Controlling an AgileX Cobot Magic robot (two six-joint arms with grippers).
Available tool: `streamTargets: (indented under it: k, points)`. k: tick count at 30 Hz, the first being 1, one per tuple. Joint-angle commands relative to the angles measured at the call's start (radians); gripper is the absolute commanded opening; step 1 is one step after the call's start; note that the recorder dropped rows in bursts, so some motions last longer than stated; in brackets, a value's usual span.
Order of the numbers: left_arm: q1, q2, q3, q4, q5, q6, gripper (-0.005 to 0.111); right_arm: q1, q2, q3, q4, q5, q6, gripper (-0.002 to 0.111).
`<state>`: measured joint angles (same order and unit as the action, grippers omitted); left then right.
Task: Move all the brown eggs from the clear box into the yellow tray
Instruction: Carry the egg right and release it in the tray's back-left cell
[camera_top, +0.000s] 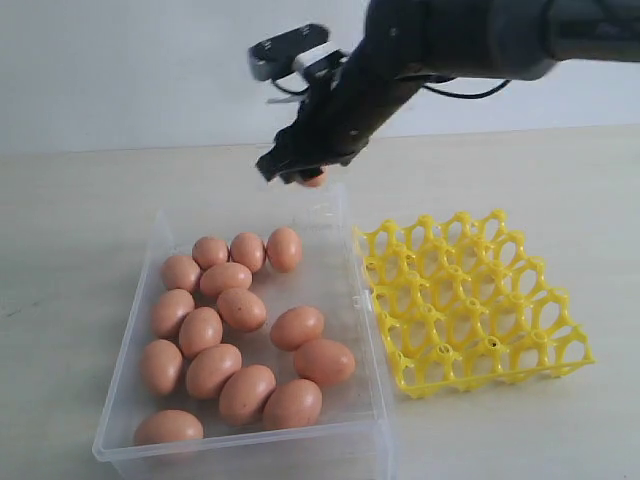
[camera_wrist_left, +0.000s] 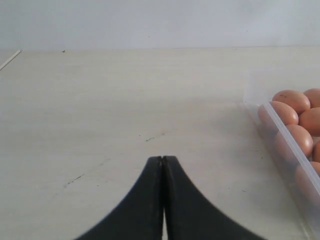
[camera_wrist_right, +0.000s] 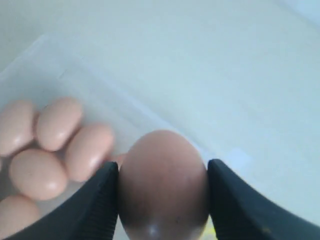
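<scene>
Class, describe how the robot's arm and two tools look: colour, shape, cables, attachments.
The right arm is thick, rounded and matte black, with a thin black cable looping beneath it and a grey-and-black camera block near the wrist. The right tool has black fingers with curved inner faces. The left tool is smooth and black too, tapering to narrow tips.

We get only a sliver of the held egg (camera_top: 315, 181) under the right tool (camera_top: 303, 173); clear box (camera_top: 123, 350) front wall cropped by exterior view's lower edge; right wrist view blurry.
</scene>
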<state>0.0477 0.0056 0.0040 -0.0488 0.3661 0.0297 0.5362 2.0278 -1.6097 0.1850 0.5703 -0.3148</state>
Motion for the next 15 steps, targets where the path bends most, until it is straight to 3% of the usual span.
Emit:
streamTargets:
  k: [1, 8, 12, 15]
  points:
    - [-0.009, -0.006, -0.004, -0.004, -0.012, 0.000, 0.000, -0.077, -0.187, 0.326, -0.069, -0.393, 0.189, 0.000]
    - [-0.009, -0.006, -0.004, -0.004, -0.012, 0.000, 0.000, -0.169, -0.298, 0.755, -0.260, -0.953, 0.531, 0.000]
    - [-0.009, -0.006, -0.004, -0.004, -0.012, 0.000, 0.000, -0.173, -0.252, 0.784, -0.466, -1.052, 0.711, 0.000]
    - [-0.009, -0.006, -0.004, -0.004, -0.012, 0.000, 0.000, -0.173, -0.202, 0.784, -0.477, -1.088, 0.728, 0.000]
